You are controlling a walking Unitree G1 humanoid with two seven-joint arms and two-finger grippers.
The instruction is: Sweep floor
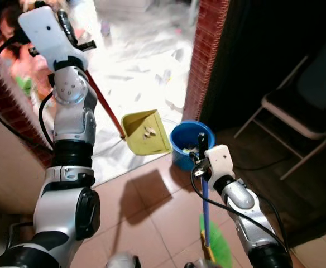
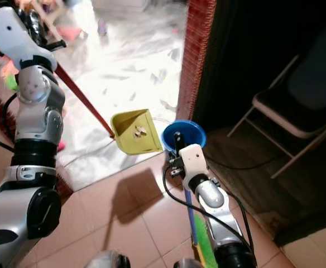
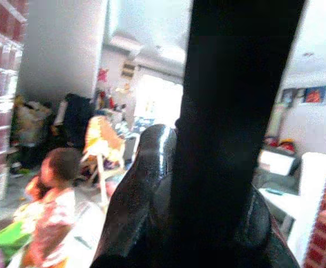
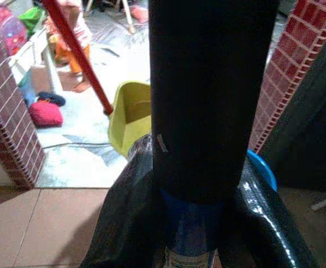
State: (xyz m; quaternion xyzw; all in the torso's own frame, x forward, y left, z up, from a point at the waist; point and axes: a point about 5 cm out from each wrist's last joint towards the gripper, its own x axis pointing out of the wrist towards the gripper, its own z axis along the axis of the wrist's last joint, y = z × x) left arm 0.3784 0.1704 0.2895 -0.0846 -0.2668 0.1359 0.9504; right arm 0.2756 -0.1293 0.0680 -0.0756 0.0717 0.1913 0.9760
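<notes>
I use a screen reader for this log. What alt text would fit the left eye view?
The left gripper holds up a yellow plastic dustpan by its long red handle, beside a round blue bucket. The right gripper grips a broom's blue stick above green bristles on terracotta floor tiles.

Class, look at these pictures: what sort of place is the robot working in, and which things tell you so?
Probably a lived-in home: a tiled floor, a brick pillar at a doorway, a folding chair, and a yellow dustpan beside a blue bucket.
</notes>
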